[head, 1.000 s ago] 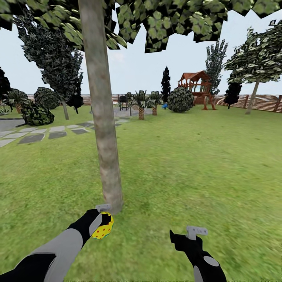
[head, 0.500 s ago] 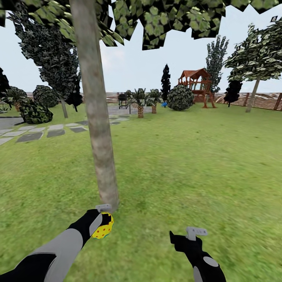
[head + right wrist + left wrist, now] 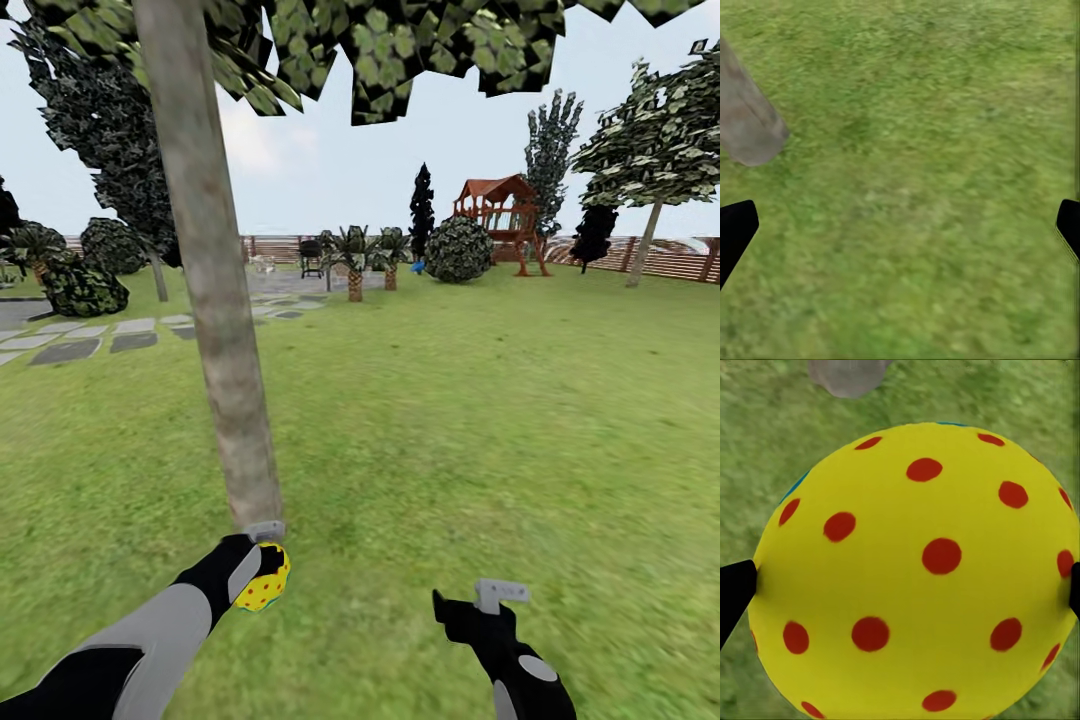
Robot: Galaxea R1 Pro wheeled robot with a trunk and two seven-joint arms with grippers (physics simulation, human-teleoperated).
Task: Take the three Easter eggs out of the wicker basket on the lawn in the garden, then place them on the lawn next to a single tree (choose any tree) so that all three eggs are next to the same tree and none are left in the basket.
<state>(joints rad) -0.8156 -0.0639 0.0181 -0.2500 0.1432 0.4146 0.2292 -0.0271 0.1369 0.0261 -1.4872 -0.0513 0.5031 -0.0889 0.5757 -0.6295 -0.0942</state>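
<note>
Nearest the camera, the left gripper (image 3: 262, 572) pinches one Easter egg (image 3: 263, 578), yellow with red dots, its fingers (image 3: 733, 594) pressed against either side of the shell in the left wrist view; the right gripper (image 3: 492, 600) hangs beside it over bare grass, its two dark fingertips spread wide apart with nothing between them, as the right wrist view makes plain; just past the held egg stands the tree (image 3: 215, 330), a bare grey-brown trunk whose foot meets the lawn (image 3: 480, 420) close beyond the left gripper; farther off lie the paving slabs (image 3: 90, 340) toward the left, then short palms (image 3: 355, 265), a round shrub (image 3: 460, 250), the wooden playset (image 3: 500, 215) and the slatted fence (image 3: 670, 262) at the back of the garden. As to progress, this egg appears to be at the chosen tree but is held above the grass rather than set down, so the placing is not yet done; no other egg lies on the visible grass by the trunk, and the basket is not to be judged from here, so how many eggs are left cannot be told. The head view gives the egg's place relative to the trunk; the left wrist view gives the grip and a grey trunk base (image 3: 847, 375) beyond the egg; the right wrist view shows the trunk's foot (image 3: 746, 127) on bare grass.
</note>
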